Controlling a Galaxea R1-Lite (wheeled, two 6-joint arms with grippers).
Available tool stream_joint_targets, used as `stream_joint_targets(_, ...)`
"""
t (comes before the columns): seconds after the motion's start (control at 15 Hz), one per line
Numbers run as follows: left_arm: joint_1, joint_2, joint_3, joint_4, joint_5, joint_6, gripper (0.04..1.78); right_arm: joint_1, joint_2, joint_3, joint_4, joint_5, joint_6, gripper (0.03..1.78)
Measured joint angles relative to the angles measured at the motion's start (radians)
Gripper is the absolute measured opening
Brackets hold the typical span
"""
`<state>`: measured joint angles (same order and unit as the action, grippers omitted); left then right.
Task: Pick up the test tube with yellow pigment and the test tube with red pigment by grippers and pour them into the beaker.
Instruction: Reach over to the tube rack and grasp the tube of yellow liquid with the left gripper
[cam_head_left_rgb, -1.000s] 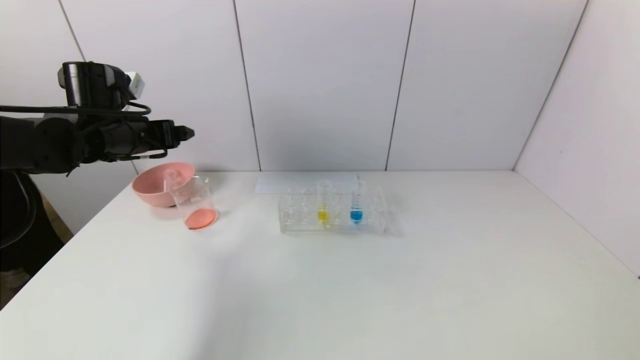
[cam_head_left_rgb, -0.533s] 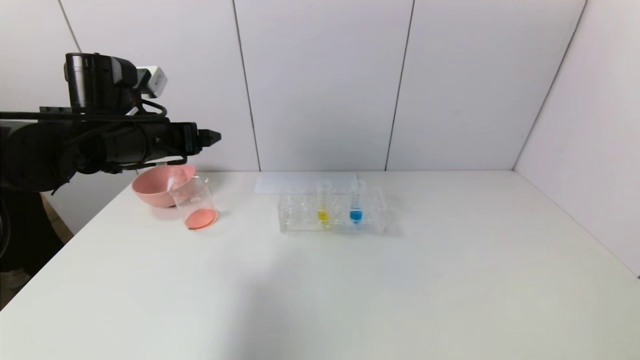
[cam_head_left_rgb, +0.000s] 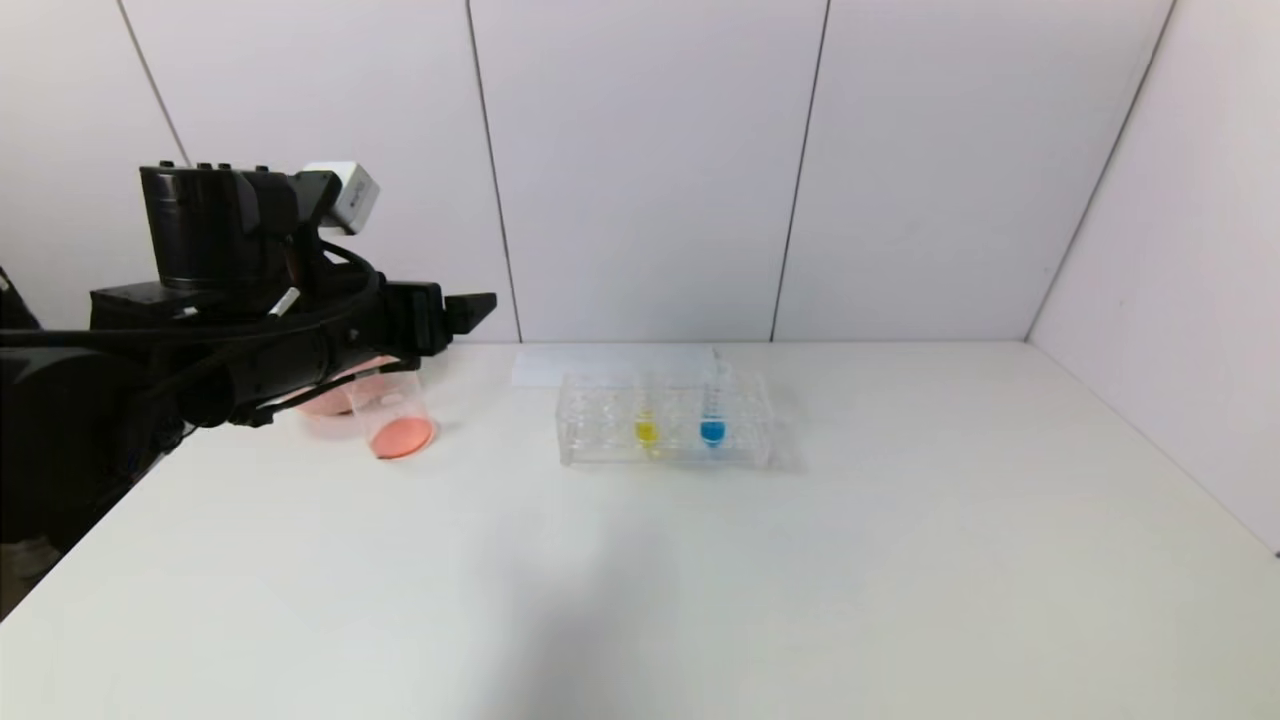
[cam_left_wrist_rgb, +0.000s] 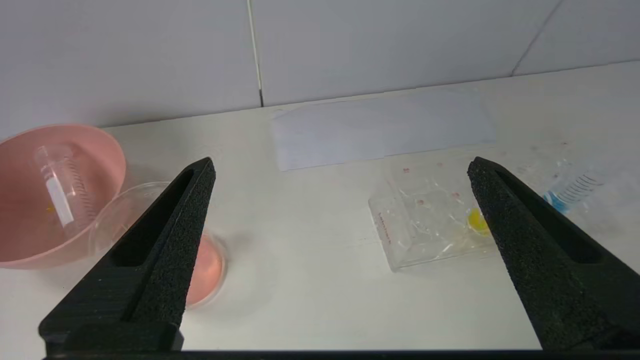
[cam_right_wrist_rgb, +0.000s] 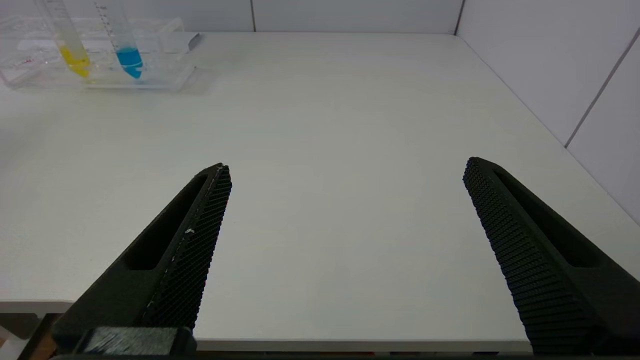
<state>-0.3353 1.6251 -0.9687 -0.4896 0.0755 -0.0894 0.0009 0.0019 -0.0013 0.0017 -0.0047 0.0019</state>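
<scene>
So the left hand (cam_head_left_rgb: 470, 312) sits at the left of the head view, up in the air above the beaker (cam_head_left_rgb: 392, 415) and pointing toward the middle of the frame. Its fingers (cam_left_wrist_rgb: 170, 240) are spread about as wide as they go in the left wrist view, with nothing between them, just a view of the desk (cam_head_left_rgb: 700, 560), the paper and the rack's left end beyond

The beaker stands left of centre on the desk with a pool of orange-red liquid in the bottom. Right behind it, partly hidden by the arm in the head view, there's the pink bowl (cam_left_wrist_rgb: 30, 200), and the wrist view shows a clear graduated tube (cam_left_wrist_rgb: 62, 192) lying tilted inside that bowl. Looks like the test tube with red pigment, emptied, though only a tiny speck of colour shows near it

The test tube with yellow pigment (cam_head_left_rgb: 646, 408) stands upright in the clear tube rack (cam_head_left_rgb: 600, 440) in the middle of the frame, yellow liquid at its base. Just to its right in the same rack is the blue-liquid tube (cam_head_left_rgb: 712, 408). A white sheet of paper (cam_head_left_rgb: 580, 365) lies flat behind the rack, against the wall

The right hand (cam_right_wrist_rgb: 345, 170) isn't in the head view at all; its own wrist view shows it hanging by the near edge of the desk, wide open too and holding nothing, with the rack far off in the upper left of that frame
</scene>
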Motion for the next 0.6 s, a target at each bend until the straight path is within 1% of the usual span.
stream_joint_targets(0.27, -0.059, -0.018, 0.068, -0.02, 0.016, 0.001, 1.76, 0.0, 0.0, 0.0, 0.0, 0.0, 0.0, 1.7)
stream_joint_targets(0.47, -0.105, -0.026, 0.095, -0.02, 0.047, 0.002, 1.76, 0.0, 0.0, 0.0, 0.0, 0.0, 0.0, 1.7)
stream_joint_targets(0.6, -0.138, -0.029, 0.109, -0.02, 0.05, 0.003, 1.76, 0.0, 0.0, 0.0, 0.0, 0.0, 0.0, 1.7)
